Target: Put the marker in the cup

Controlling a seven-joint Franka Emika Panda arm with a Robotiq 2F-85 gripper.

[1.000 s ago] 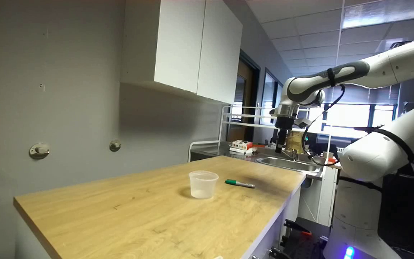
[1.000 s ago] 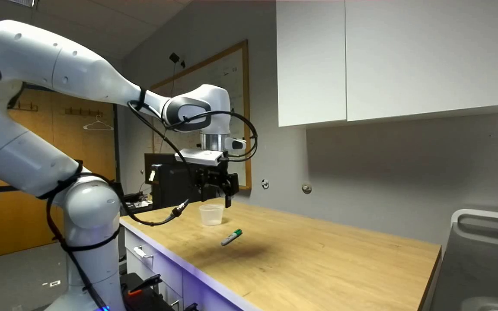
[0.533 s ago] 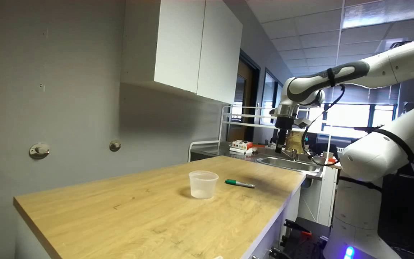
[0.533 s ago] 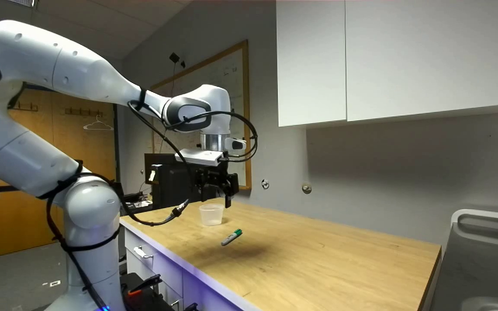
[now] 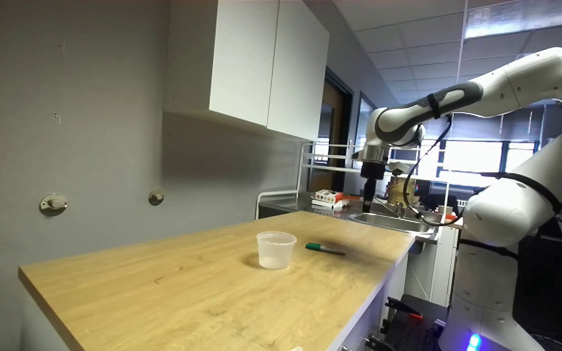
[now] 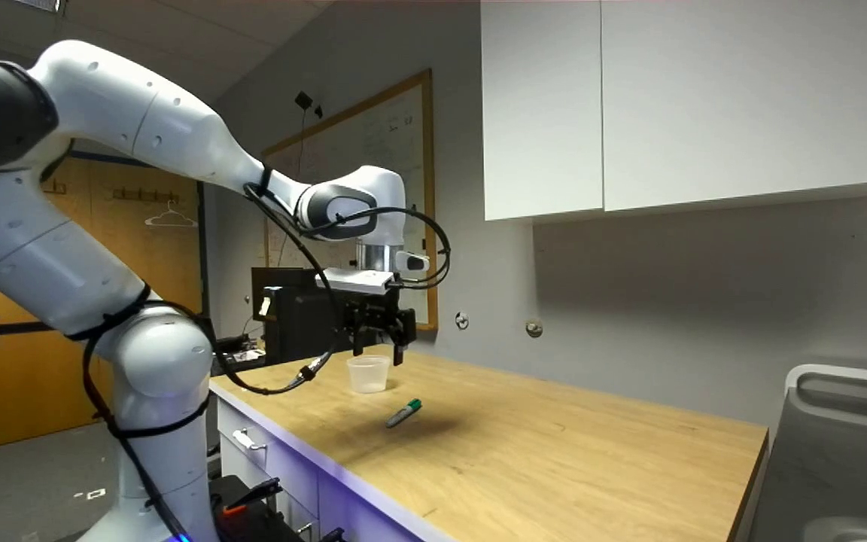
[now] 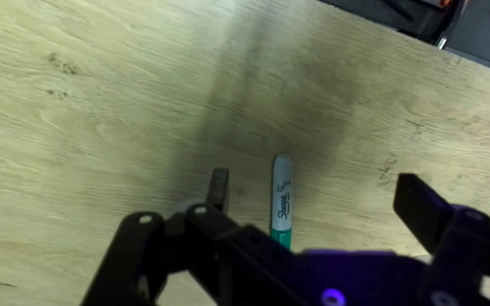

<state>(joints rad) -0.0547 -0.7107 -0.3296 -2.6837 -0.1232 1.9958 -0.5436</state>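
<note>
Counter [image 5: 188, 297] seen across lower frame; marker [image 5: 326, 249] noted near cup [image 5: 276, 251], apart, lower centre; gripper [image 7: 314, 185] held spread above counter.

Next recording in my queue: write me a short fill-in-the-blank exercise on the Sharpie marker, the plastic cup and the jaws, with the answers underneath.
The cap of the Sharpie marker is coloured ____.
In both exterior views, the plastic cup appears to the ____ of the marker.
The number of markers inside the cup is ____.
In the wrist view, the jaws are not shut but ____.
Missing words: green; left; zero; open.
</note>
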